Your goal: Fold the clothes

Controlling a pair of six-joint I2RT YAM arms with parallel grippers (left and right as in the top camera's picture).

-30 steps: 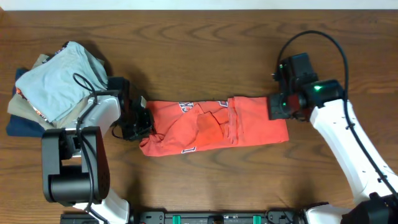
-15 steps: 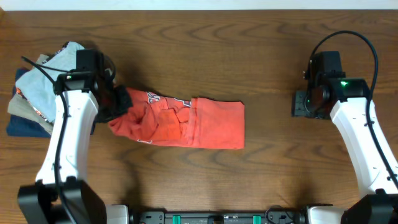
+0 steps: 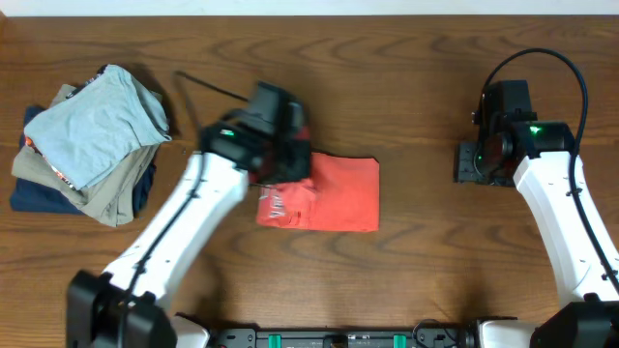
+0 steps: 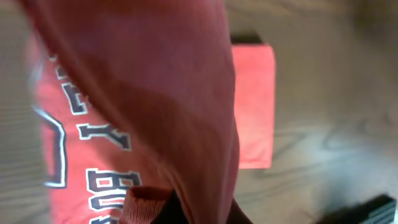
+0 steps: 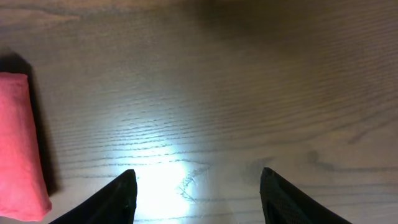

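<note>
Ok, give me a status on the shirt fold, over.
Left gripper shut on shirt, its left end lifted over the rest. Right gripper open, empty, over table right of shirt. Nothing in the way; folded pile sits far left.

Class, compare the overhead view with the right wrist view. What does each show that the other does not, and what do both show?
Only the overhead view shows the left gripper holding up the left end of the coral-red T-shirt. It also shows the pile of folded garments at the table's left end. Only the right wrist view shows the right gripper up close, its fingers apart with bare wood between them, and a glare patch on the wood. Both show the T-shirt's right edge and the wooden table.
</note>
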